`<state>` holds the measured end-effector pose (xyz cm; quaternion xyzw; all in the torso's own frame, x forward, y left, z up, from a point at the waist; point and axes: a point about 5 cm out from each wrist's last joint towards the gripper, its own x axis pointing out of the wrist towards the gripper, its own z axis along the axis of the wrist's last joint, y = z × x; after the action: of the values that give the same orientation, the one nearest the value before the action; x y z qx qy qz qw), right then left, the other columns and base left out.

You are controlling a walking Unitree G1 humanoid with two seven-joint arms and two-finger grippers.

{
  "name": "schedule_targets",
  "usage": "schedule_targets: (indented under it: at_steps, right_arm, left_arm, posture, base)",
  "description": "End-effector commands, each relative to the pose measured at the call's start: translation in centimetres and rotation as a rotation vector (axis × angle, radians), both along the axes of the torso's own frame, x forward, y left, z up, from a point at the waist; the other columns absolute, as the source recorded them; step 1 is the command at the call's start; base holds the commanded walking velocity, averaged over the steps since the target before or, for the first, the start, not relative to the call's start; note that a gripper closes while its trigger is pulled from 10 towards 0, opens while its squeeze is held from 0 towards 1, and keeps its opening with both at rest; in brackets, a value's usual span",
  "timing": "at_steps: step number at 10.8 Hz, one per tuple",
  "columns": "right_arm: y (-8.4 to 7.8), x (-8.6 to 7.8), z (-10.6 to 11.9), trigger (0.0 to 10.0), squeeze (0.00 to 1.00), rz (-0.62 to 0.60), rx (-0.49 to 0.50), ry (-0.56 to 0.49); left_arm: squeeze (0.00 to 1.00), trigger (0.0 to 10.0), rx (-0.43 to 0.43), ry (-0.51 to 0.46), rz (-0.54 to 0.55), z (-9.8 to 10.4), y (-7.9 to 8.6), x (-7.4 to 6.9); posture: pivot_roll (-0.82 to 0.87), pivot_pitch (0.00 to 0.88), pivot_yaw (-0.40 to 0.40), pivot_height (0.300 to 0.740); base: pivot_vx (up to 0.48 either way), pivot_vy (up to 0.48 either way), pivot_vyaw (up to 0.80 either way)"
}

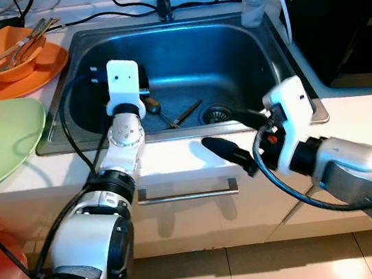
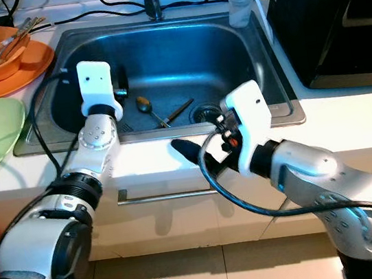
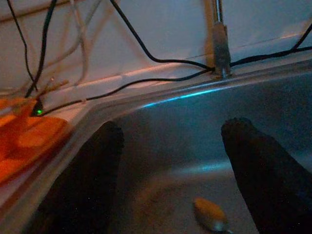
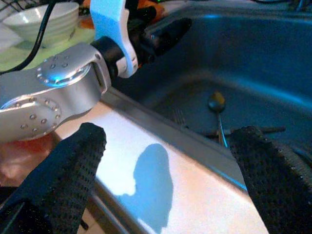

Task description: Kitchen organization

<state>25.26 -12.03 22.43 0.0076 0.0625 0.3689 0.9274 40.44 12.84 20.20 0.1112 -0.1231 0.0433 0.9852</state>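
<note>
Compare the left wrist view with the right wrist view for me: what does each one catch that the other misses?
Left wrist alone: the faucet base, black cables along the wall, and the orange dishes. Right wrist alone: the white bowl, the left arm reaching over the sink, the counter edge, and a dark utensil beside the spoon. Both: the steel sink, the spoon lying in it, and an open claw, left claw and right claw.

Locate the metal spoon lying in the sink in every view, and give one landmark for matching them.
Left eye view: small metal spoon on the sink floor, just right of the left hand.
Right eye view: left of the round drain.
Left wrist view: bowl at bottom edge.
Right wrist view: centre-right.
Landmark: steel sink's front rim.
</note>
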Motion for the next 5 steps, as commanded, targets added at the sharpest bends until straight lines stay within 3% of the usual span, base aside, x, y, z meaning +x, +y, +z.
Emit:
schedule_targets:
  at_steps: [1, 2, 5]
  right_arm:
    - [0.2, 0.2, 0.3, 10.0, 0.0, 0.006, 0.003, -0.024]
    - [0.4, 0.6, 0.7, 10.0, 0.11, -0.008, 0.033, -0.051]
    - [0.4, 1.7, 1.0, 10.0, 0.13, -0.042, 0.074, -0.098]
  left_arm:
    - [1.0, 10.0, 0.022, -0.048, 0.017, 1.2, 0.1, 0.2]
    - [1.0, 10.0, 0.051, -0.077, 0.061, 2.0, 0.7, 0.3]
    - [1.0, 10.0, 0.115, -0.204, 0.152, 5.2, 2.5, 0.3]
  posture:
    - [-0.1, 0.121, 0.026, 0.74]
    - [-0.09, 0.111, 0.031, 0.74]
    - [-0.04, 0.095, 0.036, 0.74]
  base:
    - [0.0, 0.0, 0.0]
    - [0.0, 0.0, 0.0]
    - [0.0, 0.0, 0.0]
